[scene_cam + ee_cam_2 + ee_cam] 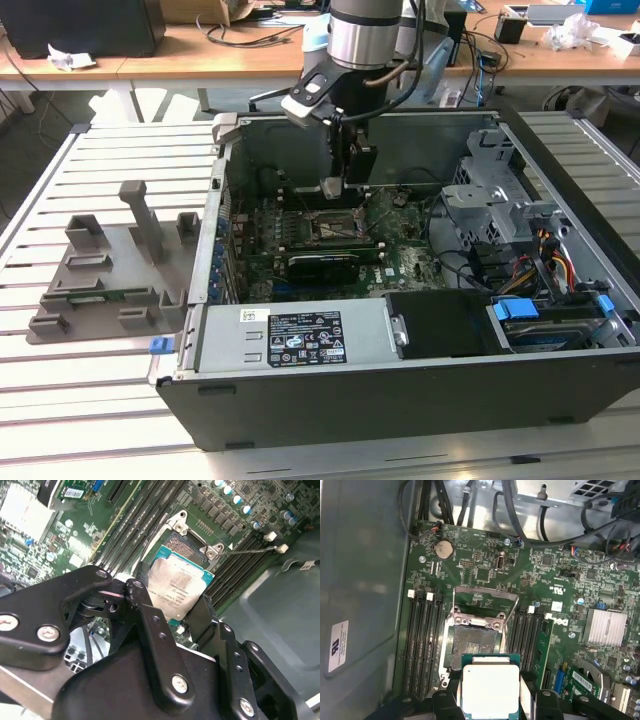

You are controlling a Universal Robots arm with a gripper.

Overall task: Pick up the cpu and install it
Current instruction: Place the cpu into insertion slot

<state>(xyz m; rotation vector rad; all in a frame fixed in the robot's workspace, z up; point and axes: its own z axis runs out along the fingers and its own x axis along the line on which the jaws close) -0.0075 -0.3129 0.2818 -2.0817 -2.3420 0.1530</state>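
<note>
The cpu [490, 687], a flat square chip with a dull silver top and a green edge, is clamped between the black fingers of my gripper [492, 702], which is shut on it. It hangs level just above the motherboard, beside the open socket [472, 642], whose metal load frame [485, 597] is swung up. In the second wrist view the cpu [177, 590] partly overlaps the socket [189, 547], with my gripper [174, 611] around it. In the exterior view my gripper [334, 186] reaches down into the open computer case [220, 200], just above the socket [335, 228].
Memory slots [422, 645] flank the socket on both sides. A drive cage [485, 190] and cables fill the case at the exterior view's right, a power supply [295, 340] at the front. A grey fixture tray [100, 275] lies outside on the slatted table.
</note>
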